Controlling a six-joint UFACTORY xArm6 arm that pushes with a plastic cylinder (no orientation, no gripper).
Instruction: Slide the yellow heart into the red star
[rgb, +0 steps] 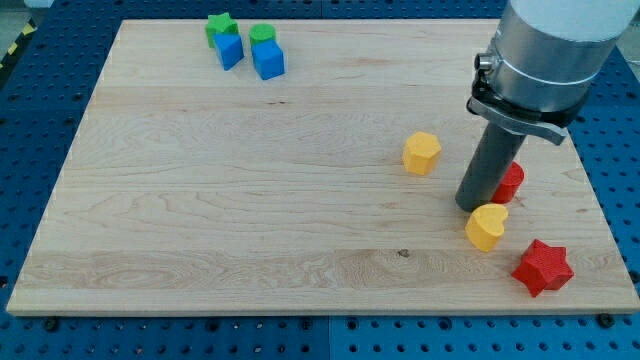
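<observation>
Contact point matters: my tip (472, 206), a bare rod with no jaws, sits touching the yellow heart (487, 226) at its upper-left; I push down-right toward the nearby red star (543, 267), correcting drift.

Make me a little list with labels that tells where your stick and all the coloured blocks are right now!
my tip: just above-left of the yellow heart, about touching it
yellow heart: lower right of the board
red star: below-right of the heart, apart from it
red block: partly hidden behind the rod, shape unclear
yellow hexagon: left of the rod, alone
green star: top left, touching a blue block
green round block: touching a blue cube
board: light wood
</observation>
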